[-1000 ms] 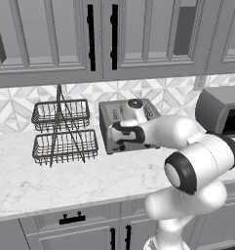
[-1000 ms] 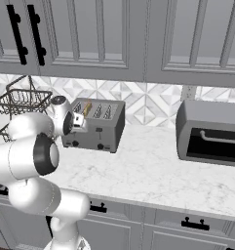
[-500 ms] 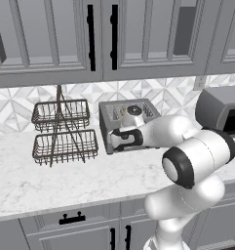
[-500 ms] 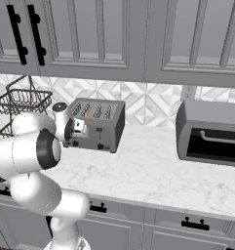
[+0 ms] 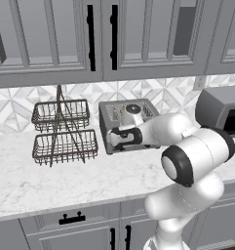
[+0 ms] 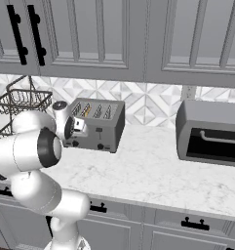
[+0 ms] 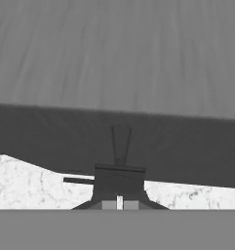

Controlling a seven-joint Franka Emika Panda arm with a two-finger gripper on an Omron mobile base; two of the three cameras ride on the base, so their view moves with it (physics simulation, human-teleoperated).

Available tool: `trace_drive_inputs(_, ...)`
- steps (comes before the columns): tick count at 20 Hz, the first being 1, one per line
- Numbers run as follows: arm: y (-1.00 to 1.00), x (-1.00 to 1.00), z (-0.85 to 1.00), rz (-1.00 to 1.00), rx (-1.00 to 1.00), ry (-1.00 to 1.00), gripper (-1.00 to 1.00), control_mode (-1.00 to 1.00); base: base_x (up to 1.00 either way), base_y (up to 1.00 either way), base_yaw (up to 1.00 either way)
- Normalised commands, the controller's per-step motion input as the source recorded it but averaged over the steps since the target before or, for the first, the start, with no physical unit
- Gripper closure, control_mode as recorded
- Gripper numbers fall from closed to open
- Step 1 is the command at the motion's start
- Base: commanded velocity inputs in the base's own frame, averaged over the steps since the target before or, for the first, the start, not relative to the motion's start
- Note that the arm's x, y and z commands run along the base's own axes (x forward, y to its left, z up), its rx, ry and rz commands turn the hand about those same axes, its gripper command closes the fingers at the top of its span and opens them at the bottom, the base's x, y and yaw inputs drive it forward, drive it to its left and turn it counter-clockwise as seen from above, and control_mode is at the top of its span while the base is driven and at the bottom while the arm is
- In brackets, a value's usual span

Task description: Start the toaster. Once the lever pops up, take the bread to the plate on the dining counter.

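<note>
The grey toaster stands on the marble counter against the tiled wall. A slice of bread shows tan inside one of its top slots. My gripper is shut and pressed against the toaster's front face, low down at the left lever. In the hand view the shut fingertips sit just below a narrow vertical lever slot in the toaster front. Nothing is held between the fingers. The plate and the dining counter are out of view.
A two-tier dark wire basket stands left of the toaster. A larger grey dark-windowed appliance sits to the right. Grey wall cabinets hang above, and bare marble counter lies in front.
The hand has slid a little lower down the toaster's front face, fingers still shut. The toaster stays in place, but the bread has sunk lower into its slot.
</note>
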Motion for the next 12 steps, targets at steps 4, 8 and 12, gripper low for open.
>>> trace_drive_inputs(4,0.0,-0.15,-0.03,0.0,-0.01,-0.02,1.0,-1.0,0.0,0.0,0.0)
trace_drive_inputs(8,-0.02,-0.48,0.53,0.0,-0.01,-0.14,1.0,-1.0,0.0,0.0,0.0)
trace_drive_inputs(12,-0.1,-0.55,0.58,0.0,0.0,-0.11,1.0,-1.0,0.0,0.0,0.0)
